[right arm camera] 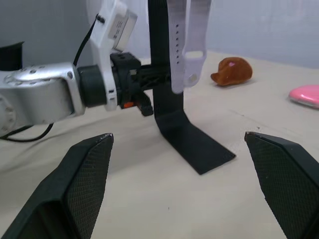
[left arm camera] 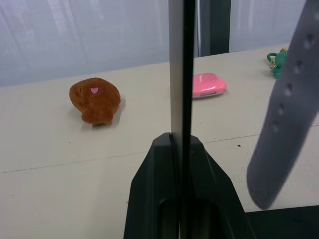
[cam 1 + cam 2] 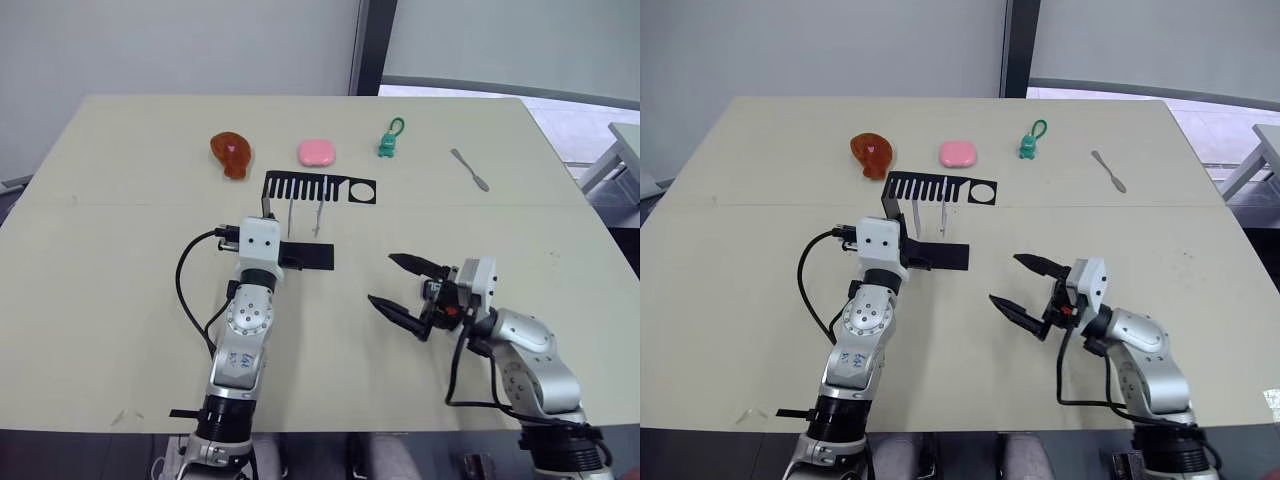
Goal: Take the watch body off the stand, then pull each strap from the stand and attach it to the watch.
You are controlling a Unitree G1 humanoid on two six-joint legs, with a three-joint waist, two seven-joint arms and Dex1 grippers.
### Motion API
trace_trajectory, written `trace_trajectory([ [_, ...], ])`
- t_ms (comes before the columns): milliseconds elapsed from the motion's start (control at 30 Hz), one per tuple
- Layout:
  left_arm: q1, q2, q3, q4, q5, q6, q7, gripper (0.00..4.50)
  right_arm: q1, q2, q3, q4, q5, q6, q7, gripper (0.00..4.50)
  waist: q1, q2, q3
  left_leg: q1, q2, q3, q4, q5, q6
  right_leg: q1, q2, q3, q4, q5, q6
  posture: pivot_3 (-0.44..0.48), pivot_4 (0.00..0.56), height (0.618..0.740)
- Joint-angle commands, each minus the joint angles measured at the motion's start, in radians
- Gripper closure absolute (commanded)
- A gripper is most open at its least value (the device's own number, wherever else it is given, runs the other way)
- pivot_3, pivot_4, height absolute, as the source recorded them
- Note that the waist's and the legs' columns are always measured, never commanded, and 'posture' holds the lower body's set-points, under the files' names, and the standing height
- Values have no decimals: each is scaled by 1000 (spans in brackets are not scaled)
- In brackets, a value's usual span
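Observation:
The black stand (image 3: 312,257) is upright on the table, its comb-slotted top bar (image 3: 300,187) ending in an empty round hole. Two pale straps (image 3: 290,215) (image 3: 318,214) hang from the slots; in the right wrist view they are the white strips (image 1: 175,50) (image 1: 198,35). My left gripper (image 2: 180,147) is shut on the stand's thin upright, near the base. Right of the stand my right gripper (image 3: 384,280) is held open well above the table, with nothing between its fingers (image 1: 84,174). The watch body lies on the table, partly hidden behind my right gripper.
Along the far side of the table lie a brown toy (image 3: 231,153), a pink case (image 3: 317,152), a green keychain figure (image 3: 389,142) and a grey spatula-like tool (image 3: 470,170). The table's front edge runs just below both arms.

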Motion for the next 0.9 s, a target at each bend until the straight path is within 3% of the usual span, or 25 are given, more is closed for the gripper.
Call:
trace_trajectory([
  [33, 6, -7, 9, -31, 9, 5, 17, 4465, -20, 70, 26, -101, -85, 75, -225, 0, -1, 0, 0, 0, 0, 0, 0, 0, 0, 0, 0, 0, 0, 0, 0, 0, 150, 740],
  [100, 6, -12, 14, -34, 8, 5, 23, 4465, -34, 109, 54, -143, -136, 177, -349, 0, -1, -1, 0, -1, 0, 0, 0, 0, -1, -2, 0, 0, 1, 0, 0, 0, 150, 740],
  [333, 14, -37, -8, -65, 4, 47, 35, 4465, -92, 257, 150, -183, -208, 223, -525, 0, -2, -1, 0, -2, 0, 0, -1, 1, -1, -3, 0, 0, 1, 0, 0, 0, 150, 740],
  [900, 3, -28, -18, -65, 2, 54, 42, 4465, -200, 378, 220, -108, -285, 229, -632, 0, -3, -1, 0, -3, 0, 0, -1, 1, -1, -4, 0, 0, 1, 0, 0, 0, 150, 740],
])
